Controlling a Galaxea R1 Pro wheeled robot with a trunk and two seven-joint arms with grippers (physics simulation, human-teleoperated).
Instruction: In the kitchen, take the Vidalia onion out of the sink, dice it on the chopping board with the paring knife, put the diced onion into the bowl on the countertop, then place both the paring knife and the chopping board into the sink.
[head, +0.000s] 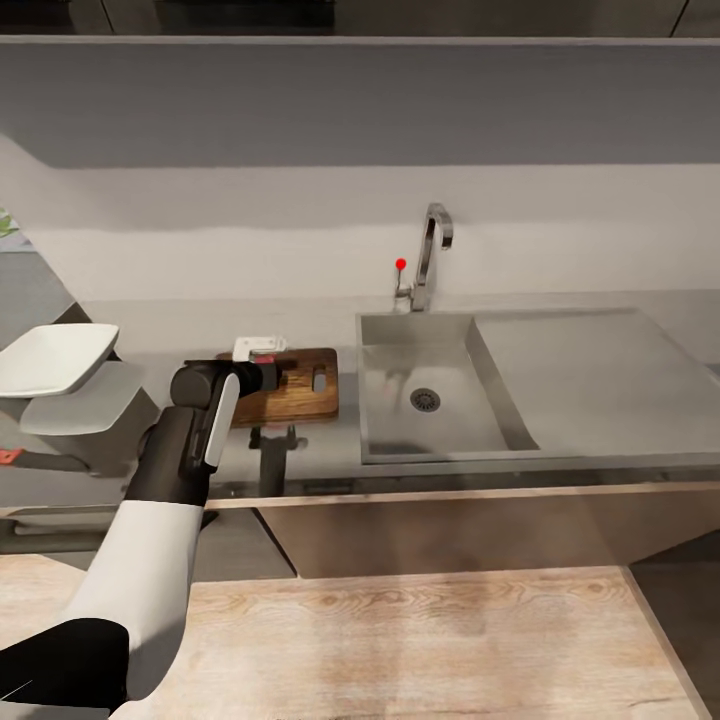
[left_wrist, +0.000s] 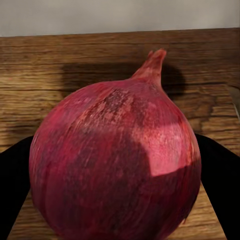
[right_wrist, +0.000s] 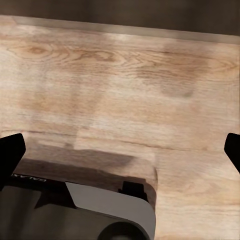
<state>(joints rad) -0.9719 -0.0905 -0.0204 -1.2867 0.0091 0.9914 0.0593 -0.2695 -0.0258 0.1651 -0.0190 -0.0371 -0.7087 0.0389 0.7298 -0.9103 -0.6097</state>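
A dark red onion (left_wrist: 117, 165) with its stem end up sits between the two black fingers (left_wrist: 12, 190) of my left gripper (left_wrist: 117, 170), which is shut on it. Wood grain of the chopping board (left_wrist: 60, 75) lies right behind it; I cannot tell whether the onion touches the board. In the head view my left gripper (head: 268, 373) is over the left half of the brown chopping board (head: 305, 385) on the grey countertop (head: 340, 450), left of the steel sink (head: 395, 440). The white bowl (head: 55, 357) stands far left. My right gripper (right_wrist: 120, 150) is open over the wooden floor.
A faucet (head: 432, 255) with a red-tipped lever (head: 401, 265) rises behind the sink basin, which has a drainboard (head: 590, 370) on its right. A small white part of my left gripper shows over the board's far edge. A red-orange scrap (head: 8, 456) shows at the left edge.
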